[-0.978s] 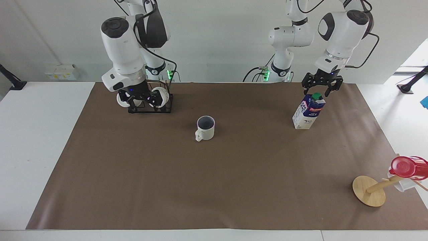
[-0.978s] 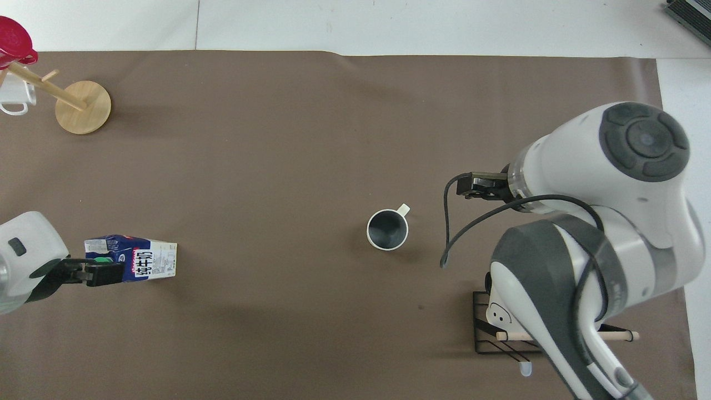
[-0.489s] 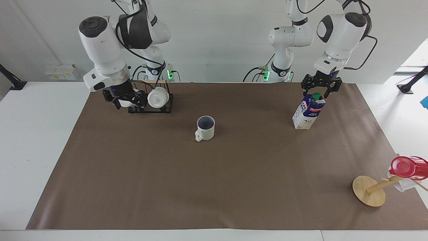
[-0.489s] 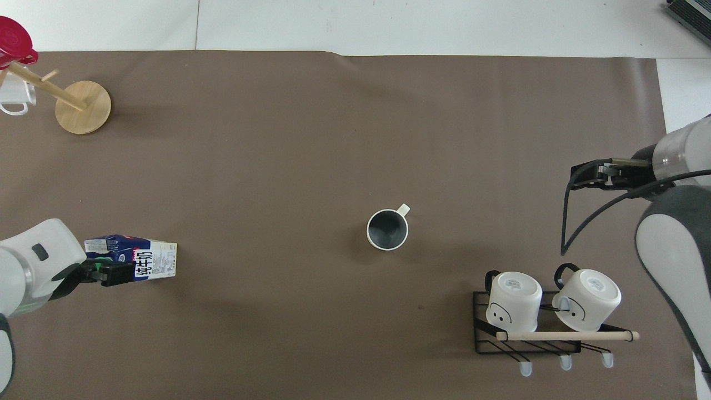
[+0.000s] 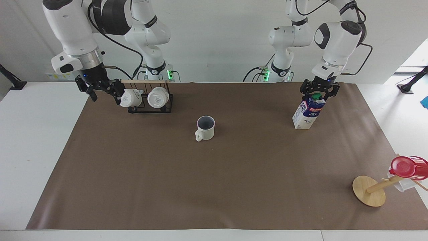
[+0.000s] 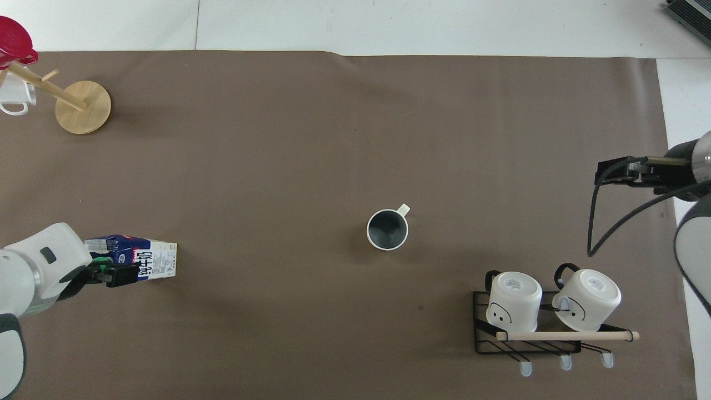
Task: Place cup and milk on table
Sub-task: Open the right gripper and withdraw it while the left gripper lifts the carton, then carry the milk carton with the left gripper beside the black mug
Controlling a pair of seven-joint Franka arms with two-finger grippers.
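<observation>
Facing view: cup upright mid-table; milk standing toward the left arm's end, left gripper spread just above its cap; right gripper spread, empty, raised beside the mug rack. Overhead view: cup well apart from milk

Cup upright mid-table, milk under left pincer.
</observation>
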